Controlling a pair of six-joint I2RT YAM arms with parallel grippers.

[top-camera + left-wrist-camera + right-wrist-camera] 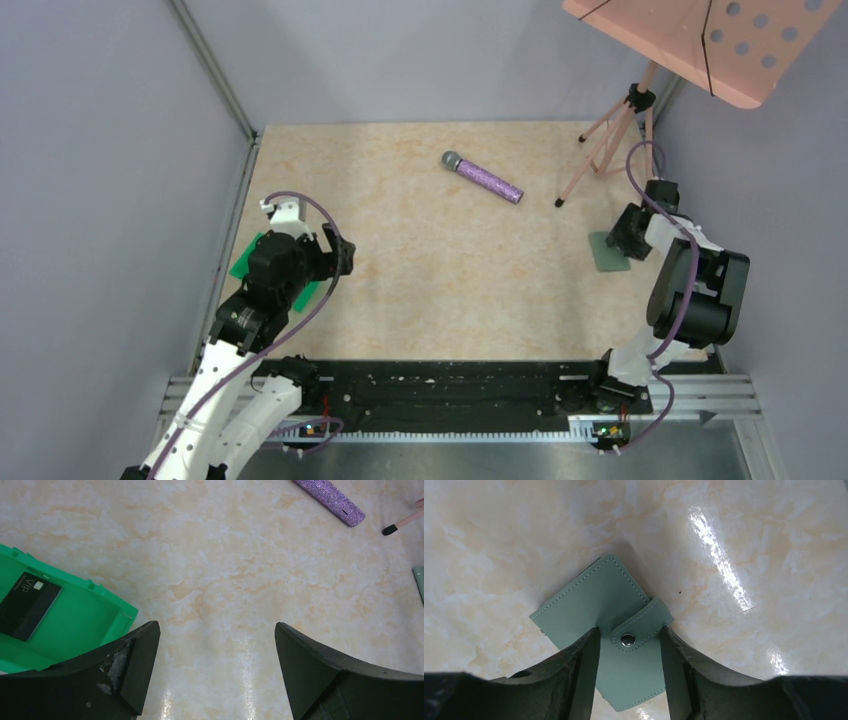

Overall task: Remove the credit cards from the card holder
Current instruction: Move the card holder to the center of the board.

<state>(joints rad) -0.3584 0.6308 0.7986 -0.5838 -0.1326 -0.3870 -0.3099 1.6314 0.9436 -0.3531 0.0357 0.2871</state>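
The card holder [594,597] is a grey-green wallet lying folded shut on the table, its strap [639,625] snapped across it. In the top view it lies at the right edge [606,253]. My right gripper [629,629] is closing just over it, one finger on each side of the strap; it also shows in the top view [630,232]. One dark credit card [27,605] marked VIP lies in a bright green tray [85,615] at the left [243,262]. My left gripper [215,625] is open and empty over bare table beside the tray [338,258].
A purple glitter microphone [483,177] lies at the back middle of the table. A pink tripod stand [605,145] with a pink perforated desk [700,40] stands at the back right, close behind my right arm. Grey walls close in both sides.
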